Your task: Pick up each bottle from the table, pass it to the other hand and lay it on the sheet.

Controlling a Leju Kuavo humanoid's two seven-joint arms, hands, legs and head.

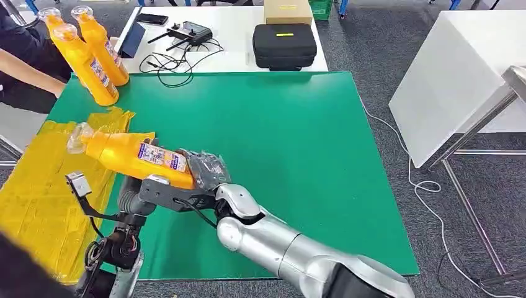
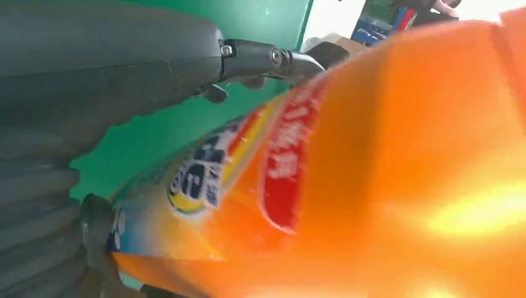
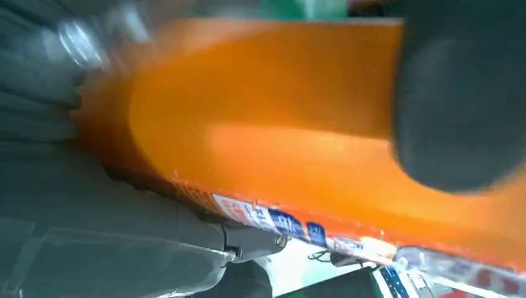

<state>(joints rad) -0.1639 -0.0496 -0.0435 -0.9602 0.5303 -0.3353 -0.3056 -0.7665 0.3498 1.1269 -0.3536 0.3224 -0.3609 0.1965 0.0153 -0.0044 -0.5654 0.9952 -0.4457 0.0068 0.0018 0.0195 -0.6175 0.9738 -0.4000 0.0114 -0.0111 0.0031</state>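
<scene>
An orange bottle [image 1: 133,155] with a clear cap and a printed label hangs on its side above the left of the green mat [image 1: 291,155], cap toward the yellow sheet [image 1: 37,186]. My right hand [image 1: 208,171] grips its base; a dark finger [image 3: 459,105] presses on the orange bottle [image 3: 279,124]. My left hand [image 1: 155,192] sits just under the bottle's body. In the left wrist view the bottle [image 2: 372,174] lies against the palm, and the thumb [image 2: 267,59] reaches over it with green showing between. More orange bottles [image 1: 87,62] stand upright at the mat's far left corner.
A person's arm [image 1: 25,68] reaches in beside the standing bottles. Behind the mat a white table holds a black case [image 1: 284,45], a controller [image 1: 189,31] and cables. Another white table [image 1: 459,81] stands to the right, with a cable on the floor.
</scene>
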